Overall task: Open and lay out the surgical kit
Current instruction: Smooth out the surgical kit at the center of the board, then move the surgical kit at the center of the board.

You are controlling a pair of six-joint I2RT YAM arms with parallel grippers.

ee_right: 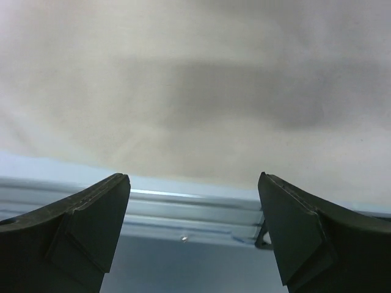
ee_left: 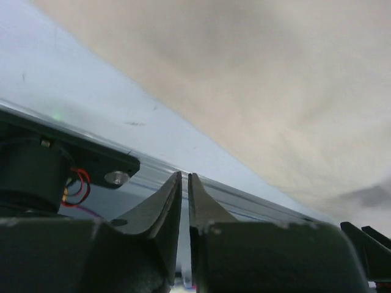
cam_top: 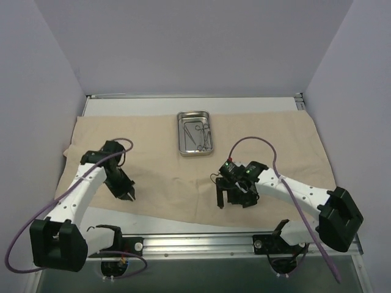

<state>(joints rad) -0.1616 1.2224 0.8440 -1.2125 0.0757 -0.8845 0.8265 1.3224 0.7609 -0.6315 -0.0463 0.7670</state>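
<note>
Beige cloth (cam_top: pixel 183 177) spread flat across the surface (cam_top: pixel 122 105), tray (cam_top: pixel 181 135) out on top.
Left end effector (cam_top: pixel 129 196) hangs low over the cloth's near edge, jaws pinched to a sliver, gripping nothing. Centre, far side: the steel tray sits on the cloth, ring-handled instruments (cam_top: pixel 197 133) inside. Right end effector (cam_top: pixel 232 202) hovers over the cloth, wide open, empty.

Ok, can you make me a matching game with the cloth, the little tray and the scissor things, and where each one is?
Things:
1. cloth wrap
2. steel tray
3. instruments

Places:
A. lying inside the tray
B. spread open over the table
C. sitting on the cloth, near its far edge

Pairs: 1-B, 2-C, 3-A
</note>
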